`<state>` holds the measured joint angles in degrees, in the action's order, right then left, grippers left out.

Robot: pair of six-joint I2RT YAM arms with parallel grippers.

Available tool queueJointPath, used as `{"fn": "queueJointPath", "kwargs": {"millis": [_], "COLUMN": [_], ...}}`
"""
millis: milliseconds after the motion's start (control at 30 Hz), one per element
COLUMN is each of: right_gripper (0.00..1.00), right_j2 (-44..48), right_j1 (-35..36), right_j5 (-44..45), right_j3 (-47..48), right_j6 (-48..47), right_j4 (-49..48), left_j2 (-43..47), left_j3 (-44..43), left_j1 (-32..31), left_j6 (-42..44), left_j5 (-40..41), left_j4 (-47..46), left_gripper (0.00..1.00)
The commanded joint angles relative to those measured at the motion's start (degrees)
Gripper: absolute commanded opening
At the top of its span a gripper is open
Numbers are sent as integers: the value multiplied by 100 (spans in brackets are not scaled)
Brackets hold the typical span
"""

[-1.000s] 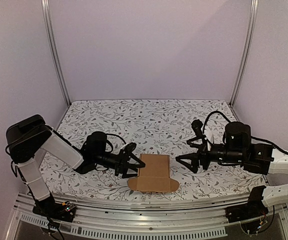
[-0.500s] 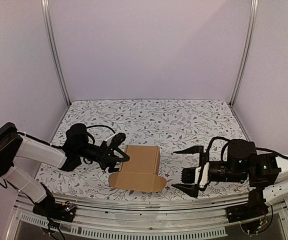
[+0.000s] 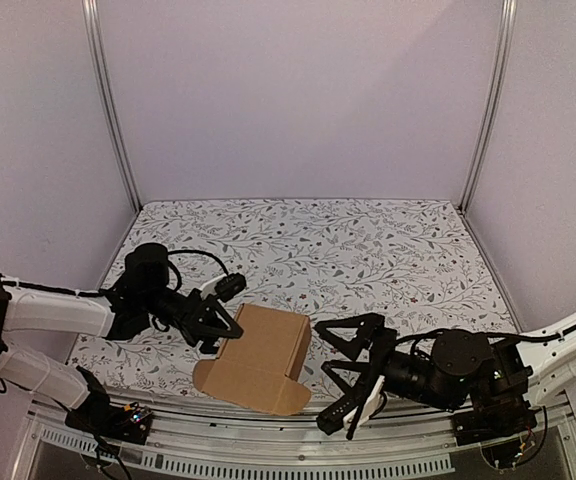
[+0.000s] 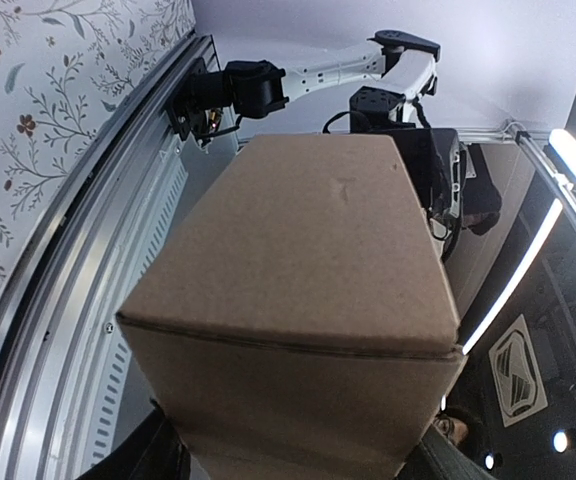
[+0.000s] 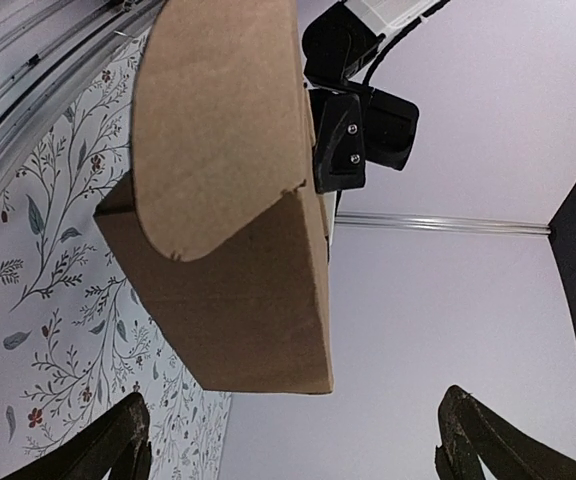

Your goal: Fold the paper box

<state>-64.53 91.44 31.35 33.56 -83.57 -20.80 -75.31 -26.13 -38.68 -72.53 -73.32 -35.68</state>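
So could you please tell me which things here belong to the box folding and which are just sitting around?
Belongs to the job:
- paper box
- left gripper, gripping the box
- right gripper, open beside it

Just surroundings:
- floral table cover
- metal frame posts
- front rail

You have a plain brown cardboard box (image 3: 258, 358), unprinted on every face you can see. The white table cover (image 3: 368, 250) carries grey-green leafy vines and small red flowers. The back wall (image 3: 298, 100) is pale lilac. Your left arm (image 3: 53, 312) and right arm (image 3: 568, 345) show white links with black joints. The frame posts (image 3: 110, 100) are silver.
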Motion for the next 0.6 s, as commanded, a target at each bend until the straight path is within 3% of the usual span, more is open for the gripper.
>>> {"fn": "queueJointPath", "kwargs": {"millis": [0, 567], "right_gripper": [99, 99], "right_j2": [-283, -1095], "right_j1": [181, 366], "right_j5": [354, 9], "right_j3": [62, 374], "right_j6": [-852, -1043], "right_j4": [-650, -1211], "left_j2": [248, 350], "left_j3": [-268, -331], "left_j1": [62, -155], "left_j6": [633, 736], "left_j5": [-216, -281], "left_j4": [973, 1098], "left_gripper": [60, 59]}}
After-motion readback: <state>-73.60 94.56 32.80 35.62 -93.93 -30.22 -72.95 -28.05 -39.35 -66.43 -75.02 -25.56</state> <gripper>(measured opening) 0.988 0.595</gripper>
